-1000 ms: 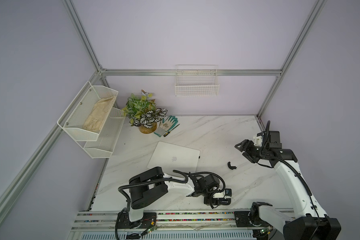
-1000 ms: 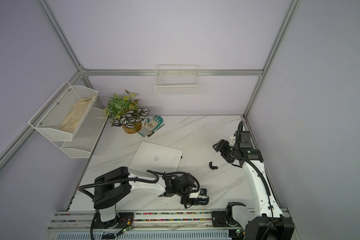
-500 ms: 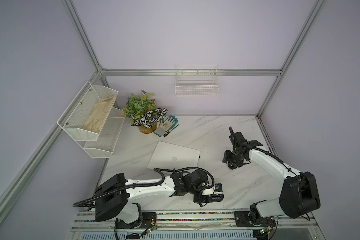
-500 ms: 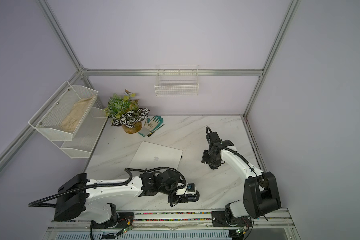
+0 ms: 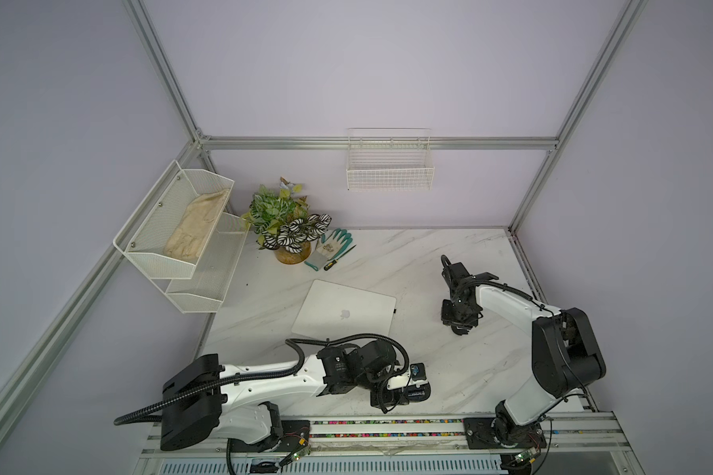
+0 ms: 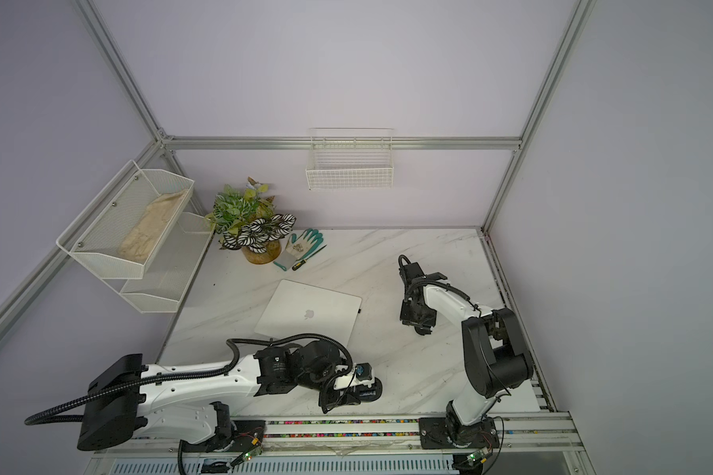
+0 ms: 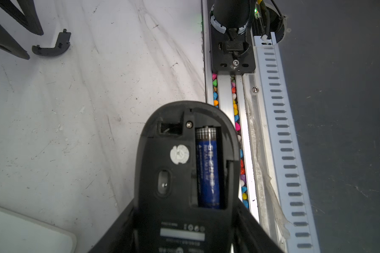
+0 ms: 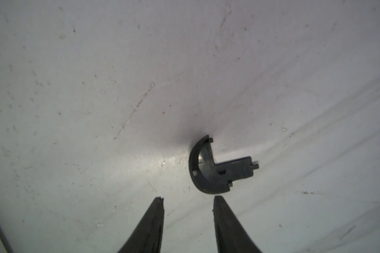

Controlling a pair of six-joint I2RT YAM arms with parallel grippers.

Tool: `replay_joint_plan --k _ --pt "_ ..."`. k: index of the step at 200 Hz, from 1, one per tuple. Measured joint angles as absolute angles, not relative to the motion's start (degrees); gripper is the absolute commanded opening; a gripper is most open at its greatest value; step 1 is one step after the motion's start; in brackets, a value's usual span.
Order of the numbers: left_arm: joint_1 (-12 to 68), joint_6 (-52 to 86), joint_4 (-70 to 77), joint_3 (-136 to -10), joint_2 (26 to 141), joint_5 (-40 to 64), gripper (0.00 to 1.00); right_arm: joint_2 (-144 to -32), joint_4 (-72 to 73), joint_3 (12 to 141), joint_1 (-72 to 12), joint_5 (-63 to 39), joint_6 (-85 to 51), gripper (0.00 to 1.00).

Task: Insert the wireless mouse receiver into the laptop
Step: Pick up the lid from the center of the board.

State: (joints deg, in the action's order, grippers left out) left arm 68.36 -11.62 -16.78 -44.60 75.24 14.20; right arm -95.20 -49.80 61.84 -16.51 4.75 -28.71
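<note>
One upturned mouse [image 7: 184, 153] is clamped in the left gripper [image 5: 410, 384] nearest the front, the right gripper [image 8: 188, 200] is held open farther back beside the curved cover piece [image 8: 208, 170] on the tabletop [image 5: 429, 263], and slightly beyond, the wireless mouse receiver [image 5: 394, 310] is seen against the closed laptop [image 5: 342, 304] at its right edge.

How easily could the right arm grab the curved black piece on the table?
Probably yes, easily: the right gripper hovers right beside the curved black piece, jaws apart, nothing between them.
</note>
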Motion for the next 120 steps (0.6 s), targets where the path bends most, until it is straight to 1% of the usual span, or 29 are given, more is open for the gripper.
replay_joint_plan --k 79,120 --pt "68.4 -11.0 -15.5 -43.2 73.9 13.0 0.3 -99.2 -47.1 61.8 -16.6 5.2 -27.9 0.35" --pt "68.4 -11.0 -15.4 -43.2 73.9 12.3 0.3 -100.0 -46.3 61.0 -16.8 5.7 -27.9 0.34"
